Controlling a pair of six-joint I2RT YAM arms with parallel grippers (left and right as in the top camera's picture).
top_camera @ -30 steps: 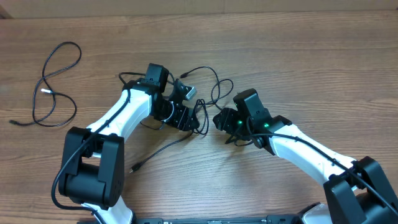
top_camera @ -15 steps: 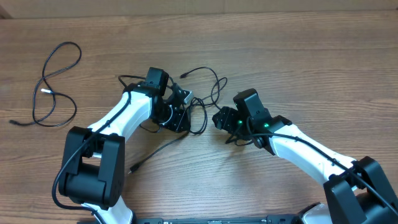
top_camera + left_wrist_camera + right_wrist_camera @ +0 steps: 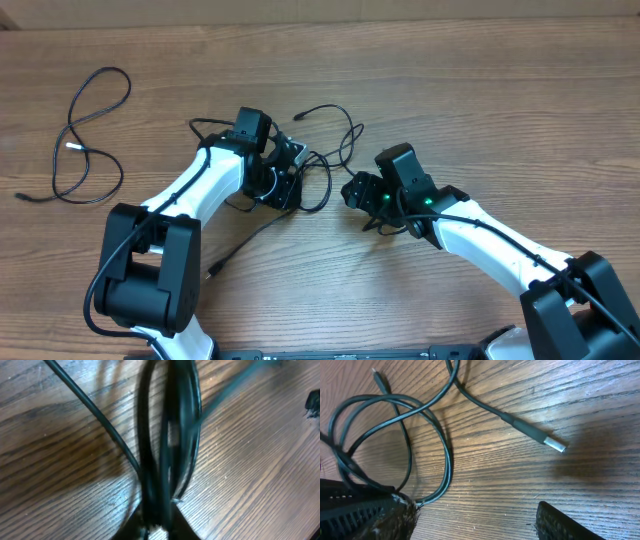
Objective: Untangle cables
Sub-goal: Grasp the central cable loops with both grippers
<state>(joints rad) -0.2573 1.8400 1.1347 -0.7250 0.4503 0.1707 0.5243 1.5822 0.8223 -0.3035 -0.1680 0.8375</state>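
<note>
Centrally, left hand (image 3: 290, 172) angled down, clamped on cables (image 3: 192, 415), right hand (image 3: 356, 191) alongside, spread apart.

Soft even light, faint shadows; cables (image 3: 190, 420) blur close up in left wrist view, elsewhere sharp

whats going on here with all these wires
Two robot arms are working on untangling cables on a wooden table. The left gripper is shut on a few strands of the tangled cables in the middle. The right gripper is open just beside the tangle and holds nothing; a USB plug lies on the wood in front of it. One loose cable lies apart at the far left. The rest is not yet separated.
</note>
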